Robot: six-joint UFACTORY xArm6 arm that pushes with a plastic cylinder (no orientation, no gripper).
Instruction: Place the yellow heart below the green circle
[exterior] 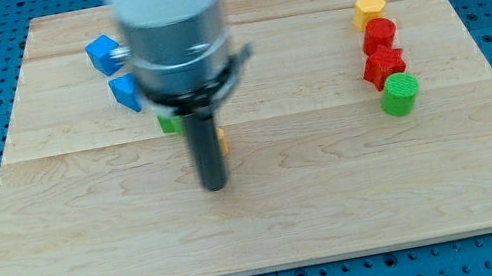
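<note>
Hiding yellow heart (pixel 221 142), orientation perhaps unreadable: my tip (pixel 216 186).

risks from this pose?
1. The yellow block is nearly hidden behind my tip; its shape and contact are unclear, so a push may slip off it.
2. A green block sits right beside the rod and may get dragged along.
3. The green circle touches a red block; a late stop could disturb that column.
</note>
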